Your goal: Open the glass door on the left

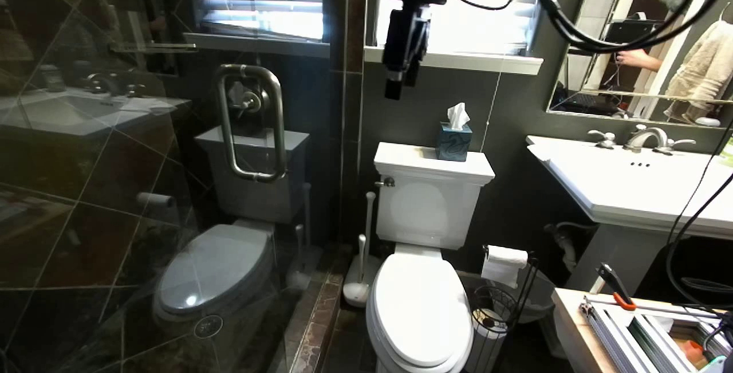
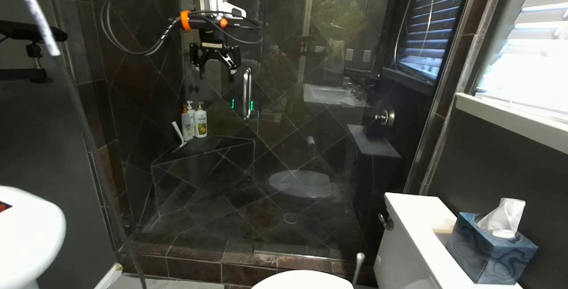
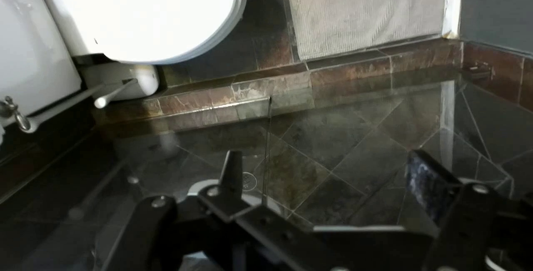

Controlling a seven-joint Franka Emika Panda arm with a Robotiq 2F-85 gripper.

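Observation:
The clear glass door [image 2: 208, 195] spans the left of the shower front and looks closed, in line with the panel beside its seam. Its chrome loop handle [image 2: 247, 93] stands upright near that seam; an exterior view shows the same handle [image 1: 252, 124] large in the foreground. My gripper [image 2: 216, 74] points down with its jaws spread, left of the handle's top end and apart from it. Nothing sits between the fingertips. In the wrist view the gripper [image 3: 325, 155] is open over the reflective glass door [image 3: 354, 113]; the handle is out of that view.
A white toilet [image 1: 421, 310] with a tissue box [image 1: 454, 141] on its tank stands beside the shower. A tiled curb [image 2: 195, 269] runs under the glass. Several bottles [image 2: 195, 122] stand on a bench behind it. A sink [image 1: 658, 184] and a cluttered bench [image 1: 590, 338] are nearby.

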